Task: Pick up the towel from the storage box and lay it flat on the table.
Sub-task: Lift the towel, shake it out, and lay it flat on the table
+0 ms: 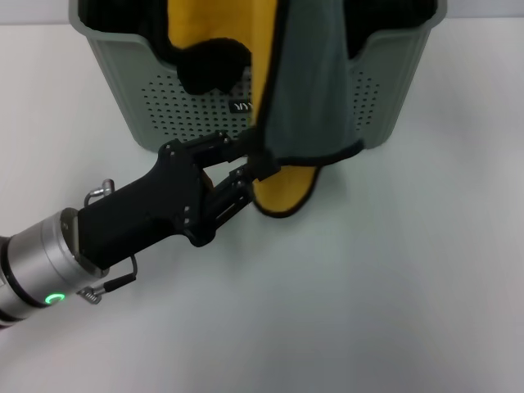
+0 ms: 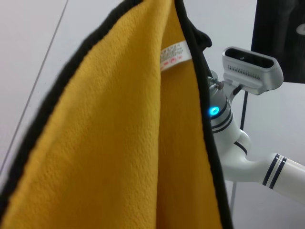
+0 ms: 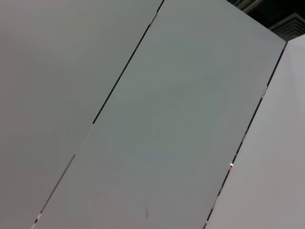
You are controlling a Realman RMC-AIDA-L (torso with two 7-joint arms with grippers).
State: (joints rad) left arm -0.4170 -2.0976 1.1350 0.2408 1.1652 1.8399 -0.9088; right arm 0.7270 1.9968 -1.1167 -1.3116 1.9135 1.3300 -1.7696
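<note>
Towel (image 1: 315, 90) edge at part-open jaws of low, outstretched left gripper (image 1: 260, 168).

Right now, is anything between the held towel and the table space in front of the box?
Nothing visible. The left gripper has not yet pinched the towel at its lower edge; it hangs over the storage box front rim, and the table before it lies bare.
</note>
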